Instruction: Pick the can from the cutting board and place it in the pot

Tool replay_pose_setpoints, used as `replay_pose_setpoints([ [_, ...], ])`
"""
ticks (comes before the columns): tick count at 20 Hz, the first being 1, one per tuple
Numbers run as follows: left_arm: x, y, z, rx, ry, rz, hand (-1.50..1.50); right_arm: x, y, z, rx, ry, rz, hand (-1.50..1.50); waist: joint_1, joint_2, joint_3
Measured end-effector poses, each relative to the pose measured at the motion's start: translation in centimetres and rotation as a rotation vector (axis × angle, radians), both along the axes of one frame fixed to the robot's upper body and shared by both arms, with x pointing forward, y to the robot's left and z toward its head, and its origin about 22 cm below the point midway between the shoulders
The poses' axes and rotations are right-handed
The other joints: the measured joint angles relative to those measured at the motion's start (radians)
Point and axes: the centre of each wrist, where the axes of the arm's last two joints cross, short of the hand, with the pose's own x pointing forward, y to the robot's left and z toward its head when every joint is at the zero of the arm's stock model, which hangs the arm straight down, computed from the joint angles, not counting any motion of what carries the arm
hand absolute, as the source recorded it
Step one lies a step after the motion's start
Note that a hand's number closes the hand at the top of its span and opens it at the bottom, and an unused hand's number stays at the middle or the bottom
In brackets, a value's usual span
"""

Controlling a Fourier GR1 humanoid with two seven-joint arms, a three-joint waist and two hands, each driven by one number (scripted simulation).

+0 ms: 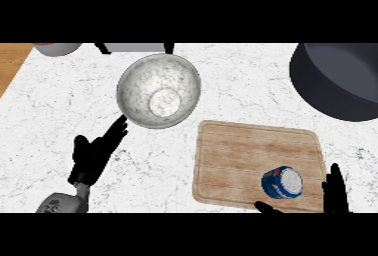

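Head view, sole view on record.

Step in hand: approach to the pick; grasp not yet made. Can (283, 182) standing on the cutting board (244, 150), toward its near right corner, blue body with white end turned up toward the view, upright rather than tilted. Pot (336, 80) dark, at far right of the counter (59, 110), partly cut by the view's edge, well apart from the can.

Right hand (336, 192): low at the right, mostly out of view. Fingers straight, pointing up along the board's right edge, just beside the can; thumb showing at the board's near edge, below the can. Spread wide, can standing between thumb and fingers. Touching or apart: cannot tell; nothing held as far as shown.

Next move, as judged: fingers and thumb to close round the can's body, then lift clear of the board, carry up and right across the counter, release over the pot's mouth. Upright stance of the can likely to call for a grip across its side, not its ends.

Left hand (96, 152): at the left, open, fingers straight and pointing up toward the metal bowl (159, 90); fingertip near the bowl's near rim, contact not certain. Holding nothing; resting.

Other items: pale vessel (55, 48) at the far left edge, cropped.
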Motion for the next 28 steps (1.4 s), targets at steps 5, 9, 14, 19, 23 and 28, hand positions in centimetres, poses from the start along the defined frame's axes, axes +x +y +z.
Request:
replay_pose_setpoints([
  [5, -0.4, -0.3, 0.4, 0.003, 0.001, -0.001, 0.0, 1.0, -0.7, -2.3, 0.081, -0.046, -0.018, -1.5, 0.003, 0.0, 0.0],
  [9, 0.1, 0.2, 0.5, 0.008, 0.005, 0.0, 0.0, 1.5, -0.5, -4.8, 0.139, -0.067, -0.023, -1.5, 0.003, 0.001, 0.0],
  [14, 0.2, 0.2, 0.1, 0.008, -0.001, -0.003, 0.0, 2.0, -0.9, -7.5, 0.122, -0.077, 0.007, 1.5, 0.003, 0.0, -0.003],
  [19, 0.1, 0.5, 0.1, 0.015, 0.002, -0.002, 0.0, 2.2, -1.3, -9.8, 0.046, -0.115, 0.03, 1.5, 0.0, -0.006, -0.014],
  [23, -0.3, 0.3, 0.0, 0.011, 0.002, -0.004, 0.0, 2.6, -1.7, -10.6, 0.047, -0.178, 0.022, 1.5, -0.001, -0.008, -0.019],
  [28, -0.5, 0.4, 0.2, 0.015, -0.006, -0.005, 0.0, 2.5, 0.0, -11.1, 0.012, -0.249, -0.003, 1.5, -0.001, -0.007, -0.017],
])
